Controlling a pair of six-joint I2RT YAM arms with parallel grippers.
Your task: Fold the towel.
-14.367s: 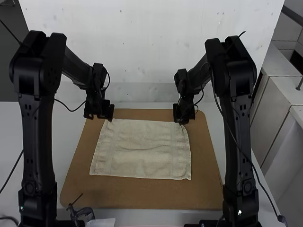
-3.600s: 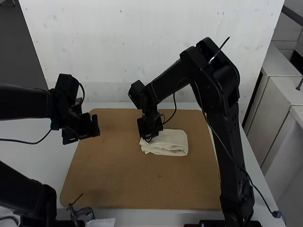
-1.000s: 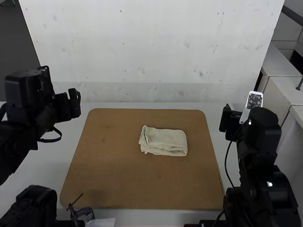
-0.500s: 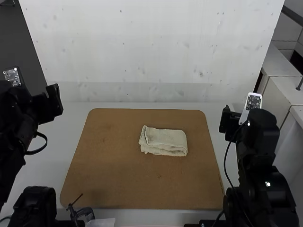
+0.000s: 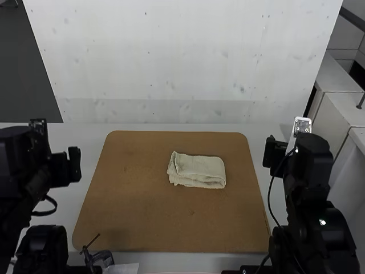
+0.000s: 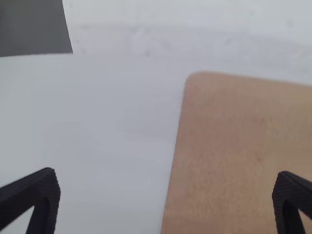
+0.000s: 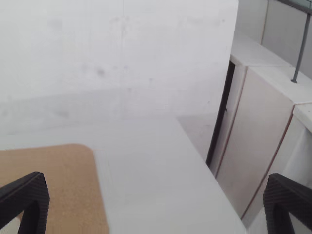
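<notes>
Lower in the high view than in the frame just before, the left gripper (image 5: 71, 165) has come nearer the camera's side, over the worktop (image 5: 85, 137) and to the left of the board (image 5: 142, 228). Right gripper (image 5: 274, 154) and towel (image 5: 199, 171) are practically where they were in that frame; a few seconds back, that gripper was at the towel, and it is now off past the board's right edge. Earliest of all, the towel lay spread out.

It now lies folded into a small oblong on the board, right of its middle, with layers showing along the near side and a slightly ruffled left end. Both wrist views show the jaws standing wide apart with nothing between them. A clamp (image 5: 102, 257) sits at the board's near left edge.
</notes>
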